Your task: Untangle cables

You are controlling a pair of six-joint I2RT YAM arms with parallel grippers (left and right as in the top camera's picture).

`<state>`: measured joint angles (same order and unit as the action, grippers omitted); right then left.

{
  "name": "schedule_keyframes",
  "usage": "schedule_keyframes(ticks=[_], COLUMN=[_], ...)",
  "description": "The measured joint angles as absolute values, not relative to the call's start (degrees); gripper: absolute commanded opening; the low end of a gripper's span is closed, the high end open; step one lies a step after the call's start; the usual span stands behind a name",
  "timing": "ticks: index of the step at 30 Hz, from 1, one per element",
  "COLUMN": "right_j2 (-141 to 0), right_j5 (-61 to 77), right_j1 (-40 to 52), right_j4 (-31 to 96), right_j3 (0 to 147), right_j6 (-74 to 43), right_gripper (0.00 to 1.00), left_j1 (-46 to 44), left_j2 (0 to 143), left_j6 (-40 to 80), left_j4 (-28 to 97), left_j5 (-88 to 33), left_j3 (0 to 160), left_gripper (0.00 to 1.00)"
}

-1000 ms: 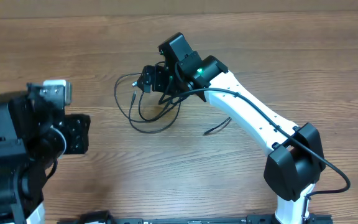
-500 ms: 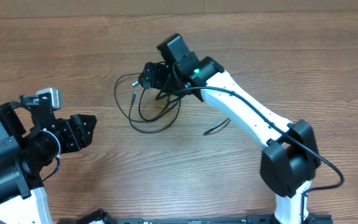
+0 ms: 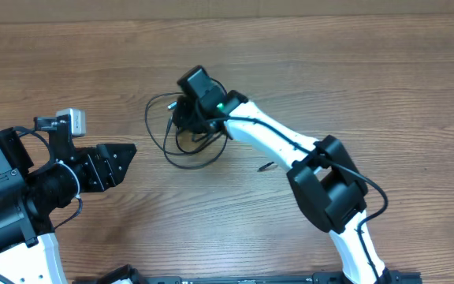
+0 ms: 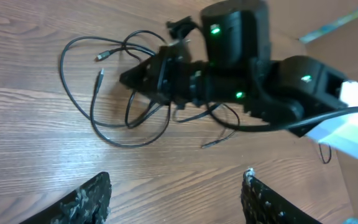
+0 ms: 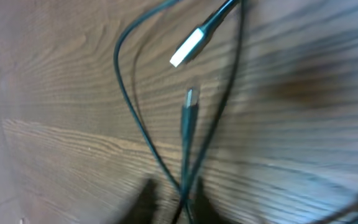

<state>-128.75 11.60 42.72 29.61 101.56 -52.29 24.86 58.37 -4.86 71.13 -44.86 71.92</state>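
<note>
Two plug ends (image 4: 102,56) beside right hand (image 4: 125,78) amid cables (image 4: 114,142)

- Broad bare wood along the far edge and far right of the brown wooden table (image 3: 353,71): room to pass.
- Bare strip of wood between the open black left gripper (image 3: 124,160) and the loose loops of thin black cables (image 3: 169,158): approach from the left unobstructed.
- Blocked from the right and near side by the white right arm (image 3: 270,142), slanting across to the bundle, with a bulky black elbow joint (image 3: 325,193) in the near middle.
- Covered at the bundle's upper right by the closed black right gripper (image 3: 181,110), pinching strands; left and lower loops exposed.
- Close under the arm, a short black cable end (image 3: 266,166) lying on the wood.
</note>
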Motion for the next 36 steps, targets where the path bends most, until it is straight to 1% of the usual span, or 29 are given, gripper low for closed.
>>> schedule_keyframes(ticks=[5, 9, 12, 15, 16, 21, 24, 25, 30, 36], right_j2=[-129.3, -129.4, -129.8, -130.2, -130.2, -130.2, -130.2, -130.2, -130.2, -130.2], right_j5=[11.6, 13.4, 15.3, 16.6, 16.6, 16.6, 16.6, 16.6, 16.5, 16.4], right_j1=[43.7, 42.4, 39.6, 33.9, 32.6, 20.2, 11.0, 6.5, -11.7, -28.5], right_j4=[28.1, 28.5, 33.8, 44.1, 45.6, 55.8, 61.1, 63.0, 68.7, 69.7], right_j3=[101.6, 102.4, 107.3, 118.2, 120.5, 137.4, 143.7, 145.6, 147.5, 147.5], right_j6=[-52.4, -48.3, -43.8, -37.2, -36.1, -29.5, -27.5, -26.5, -20.9, -16.8], right_gripper=[0.04, 0.04, 0.04, 0.04, 0.04, 0.04, 0.04, 0.04, 0.04, 0.04], left_j1=[24.9, 24.9, 24.9, 24.9, 24.9, 24.9, 24.9, 24.9, 24.9, 24.9], left_j2=[58.4, 58.4, 58.4, 58.4, 58.4, 58.4, 58.4, 58.4, 58.4, 58.4], left_j6=[-4.9, -4.9, -4.9, -4.9, -4.9, -4.9, -4.9, -4.9, -4.9, -4.9], left_j4=[71.6, 72.9, 72.9, 72.9, 72.9, 72.9, 72.8, 72.8, 72.1, 71.1], left_j5=[-45.3, -45.4, -45.5, -46.0, -46.4, -48.4, -49.2, -49.3, -51.1, -55.9], left_j3=[71.9, 71.9, 71.9, 71.9, 71.9, 71.9, 71.9, 71.9, 71.9, 71.9], left_gripper=[0.66, 0.66, 0.66, 0.66, 0.66, 0.66, 0.66, 0.66, 0.66, 0.64])
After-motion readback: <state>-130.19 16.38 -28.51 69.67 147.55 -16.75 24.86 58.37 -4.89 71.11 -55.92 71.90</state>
